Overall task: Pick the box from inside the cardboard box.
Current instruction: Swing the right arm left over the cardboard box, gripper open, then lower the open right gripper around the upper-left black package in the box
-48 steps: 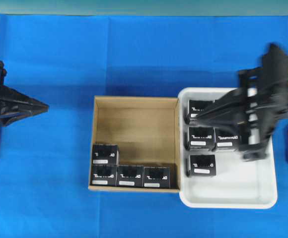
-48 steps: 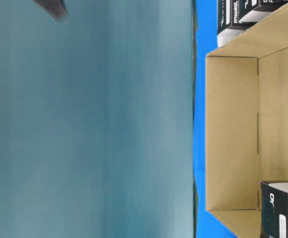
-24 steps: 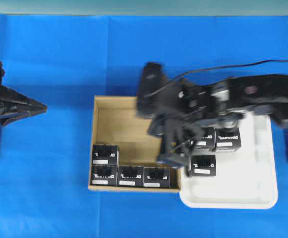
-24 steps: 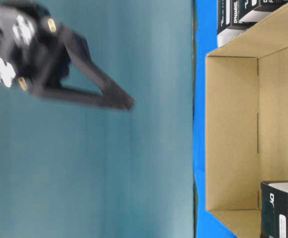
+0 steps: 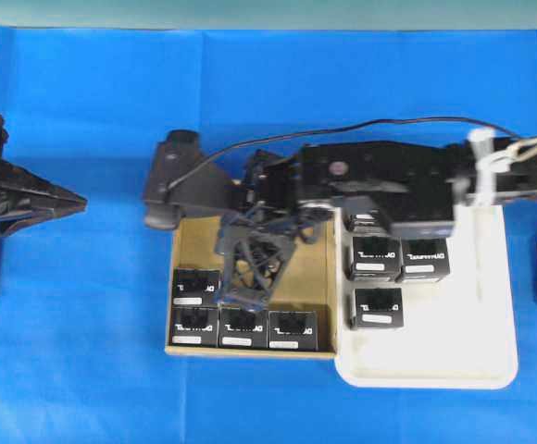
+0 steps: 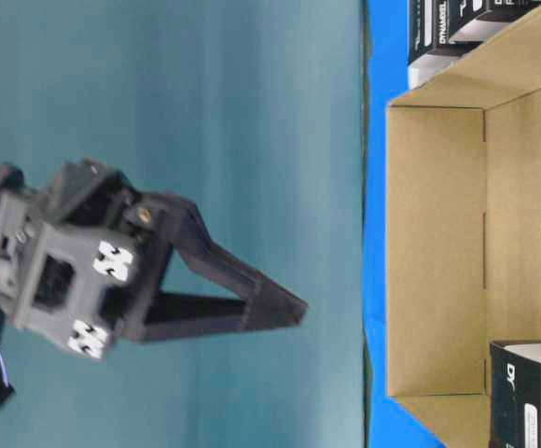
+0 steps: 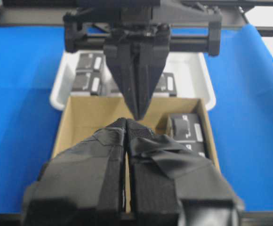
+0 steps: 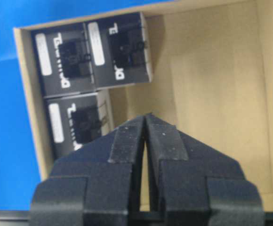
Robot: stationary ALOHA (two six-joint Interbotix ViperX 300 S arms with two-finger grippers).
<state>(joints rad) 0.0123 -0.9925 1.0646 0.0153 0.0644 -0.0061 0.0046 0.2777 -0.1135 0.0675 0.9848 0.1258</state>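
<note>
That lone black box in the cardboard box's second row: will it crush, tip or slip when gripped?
Probably rigid: the box shows crisp square edges. Unlikely to tip: squat, flat on the cardboard box floor. Smooth-looking faces might slip in the right end effector.

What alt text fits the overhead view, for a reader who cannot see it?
The right arm reaches across from the right, its hand shut and empty above the cardboard box, which holds four black boxes along its near and left sides. More black boxes sit in a white tray alongside; the left hand waits at the left edge.
</note>
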